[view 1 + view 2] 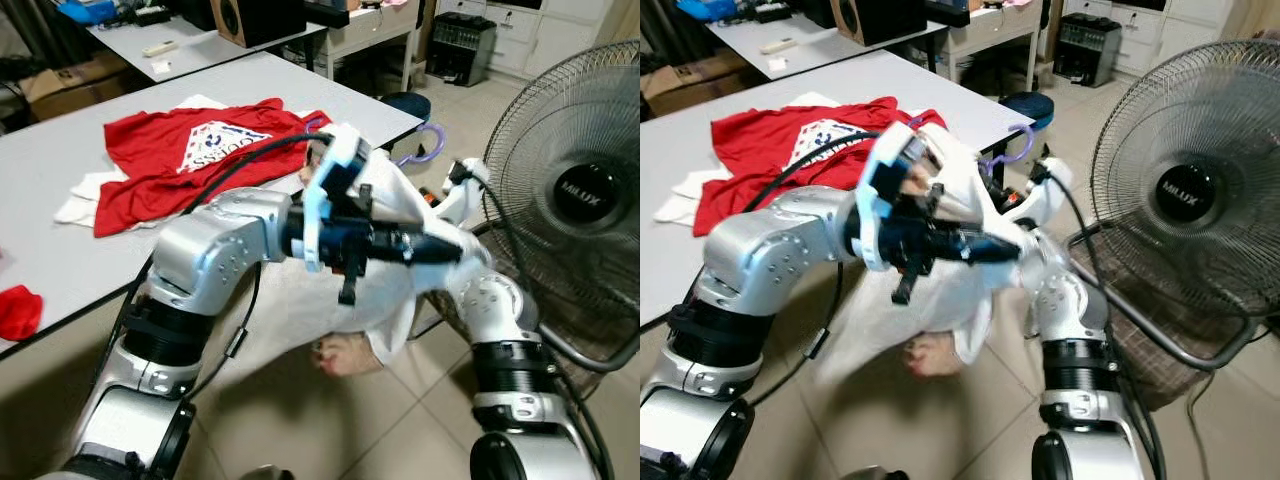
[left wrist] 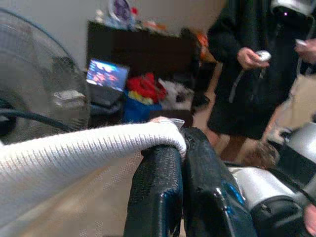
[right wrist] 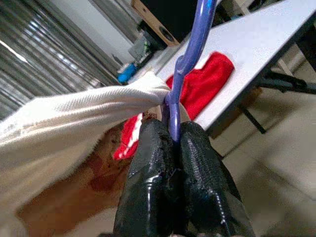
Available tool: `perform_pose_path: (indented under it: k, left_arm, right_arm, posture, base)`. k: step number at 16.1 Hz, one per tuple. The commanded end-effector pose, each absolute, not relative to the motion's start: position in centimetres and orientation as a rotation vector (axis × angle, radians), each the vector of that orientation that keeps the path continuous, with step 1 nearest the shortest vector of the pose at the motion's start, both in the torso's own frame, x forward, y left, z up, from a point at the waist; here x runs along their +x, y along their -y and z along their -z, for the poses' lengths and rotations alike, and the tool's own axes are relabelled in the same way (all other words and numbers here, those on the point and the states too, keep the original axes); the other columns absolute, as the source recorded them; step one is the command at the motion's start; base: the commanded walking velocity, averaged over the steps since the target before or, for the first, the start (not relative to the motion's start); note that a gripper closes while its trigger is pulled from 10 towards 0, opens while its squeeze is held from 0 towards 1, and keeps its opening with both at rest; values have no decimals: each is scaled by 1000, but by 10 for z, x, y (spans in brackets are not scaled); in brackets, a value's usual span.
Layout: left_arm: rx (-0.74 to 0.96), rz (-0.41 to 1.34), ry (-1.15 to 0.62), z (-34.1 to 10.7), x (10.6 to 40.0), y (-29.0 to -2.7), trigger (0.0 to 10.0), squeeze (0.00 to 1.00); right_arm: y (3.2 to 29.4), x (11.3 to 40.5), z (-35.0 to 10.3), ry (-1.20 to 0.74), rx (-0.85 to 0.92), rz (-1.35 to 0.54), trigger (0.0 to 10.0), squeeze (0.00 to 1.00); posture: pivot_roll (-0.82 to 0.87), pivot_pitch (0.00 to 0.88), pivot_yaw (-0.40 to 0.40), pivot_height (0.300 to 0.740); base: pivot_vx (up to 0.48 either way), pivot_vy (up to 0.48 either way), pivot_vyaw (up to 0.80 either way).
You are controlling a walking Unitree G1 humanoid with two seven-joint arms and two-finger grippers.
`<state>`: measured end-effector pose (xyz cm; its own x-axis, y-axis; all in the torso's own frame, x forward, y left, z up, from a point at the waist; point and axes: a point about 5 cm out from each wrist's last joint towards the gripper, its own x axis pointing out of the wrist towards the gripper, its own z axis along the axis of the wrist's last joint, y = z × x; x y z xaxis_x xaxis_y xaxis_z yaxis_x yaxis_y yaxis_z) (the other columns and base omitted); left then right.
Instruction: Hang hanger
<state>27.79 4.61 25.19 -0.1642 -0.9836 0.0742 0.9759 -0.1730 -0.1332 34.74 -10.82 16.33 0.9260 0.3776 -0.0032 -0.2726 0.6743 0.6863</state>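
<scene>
A white garment (image 1: pixel 392 292) hangs in front of me, off the table's near corner, draped over a purple hanger (image 3: pixel 190 48). The hanger's hook (image 1: pixel 431 141) sticks up above the cloth. In the right wrist view my right gripper (image 3: pixel 173 136) is shut on the hanger's neck, just where it leaves the garment (image 3: pixel 74 113). My left gripper (image 2: pixel 180 145) is shut on a ribbed edge of the white garment (image 2: pixel 74 153). In the eye views its black fingers (image 1: pixel 440 249) reach across the cloth to the right. The cloth hides most of the rest of the hanger.
A grey table (image 1: pixel 60 250) on my left carries a red shirt (image 1: pixel 190 160) and a small red cloth (image 1: pixel 15 310). A large standing fan (image 1: pixel 580 190) is close on my right. A person in black (image 2: pixel 247 64) stands beyond the left gripper.
</scene>
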Motion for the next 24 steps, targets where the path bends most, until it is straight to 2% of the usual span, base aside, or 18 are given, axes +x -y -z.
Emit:
perform_pose_path:
  k: [1,2,3,5,7,8,10,12,16,18,19,20,22,24]
  left_arm:
    - [-157,1754,-25,-258,272,-46,0,0]
    - [-62,1521,-62,-245,288,-57,0,0]
    - [8,1437,-90,-239,293,-66,0,0]
    - [47,1457,-124,-238,284,-74,0,0]
    - [100,1434,-179,-228,278,-70,0,0]
    - [127,1393,-193,-222,279,-66,0,0]
    - [59,1286,-137,-232,294,-62,0,0]
    - [18,1198,-104,-242,305,-67,0,0]
    - [6,1103,-90,-250,316,-74,0,0]
    - [112,1060,-111,-244,318,-79,0,0]
    - [88,1021,-91,-249,322,-81,0,0]
    - [39,1038,-65,-257,322,-80,0,0]
    - [64,1073,-87,-254,318,-78,0,0]
    - [150,1074,-198,-227,315,-79,0,0]
  right_arm:
    - [103,350,-168,-151,725,-379,10000,0]
    - [86,340,-169,-213,591,-566,10000,0]
    - [81,329,-167,-248,493,-679,10000,0]
    - [93,326,-167,-233,502,-671,10000,0]
    - [105,327,-171,-234,541,-646,10000,0]
    - [105,322,-173,-251,508,-693,10000,0]
    - [107,297,-167,-334,448,-799,10000,0]
    - [114,282,-148,-417,413,-797,10000,0]
    - [127,272,-143,-468,328,-774,10000,0]
    - [127,270,-150,-444,336,-796,10000,0]
    - [126,268,-148,-461,311,-812,10000,0]
    - [130,269,-140,-493,270,-770,10000,0]
    - [133,271,-137,-493,256,-740,10000,0]
    - [132,280,-143,-414,217,-736,10000,0]
  posture:
    - [-122,0,22,740]
    - [-101,0,-24,740]
    - [-87,0,-46,740]
    - [-77,0,-58,740]
    - [-79,0,-45,740]
    - [-84,0,-37,740]
    - [-114,0,3,740]
    - [-122,0,16,740]
    - [-127,0,29,740]
    - [-127,0,31,740]
    - [-130,0,29,740]
    - [-127,0,26,740]
    - [-124,0,24,740]
    - [-129,0,27,740]
  base:
    - [0,0,0]
    - [0,0,0]
    - [0,0,0]
    - [0,0,0]
    - [0,0,0]
    - [0,0,0]
    - [0,0,0]
    - [0,0,0]
    - [0,0,0]
    - [0,0,0]
    - [0,0,0]
    - [0,0,0]
    - [0,0,0]
    - [0,0,0]
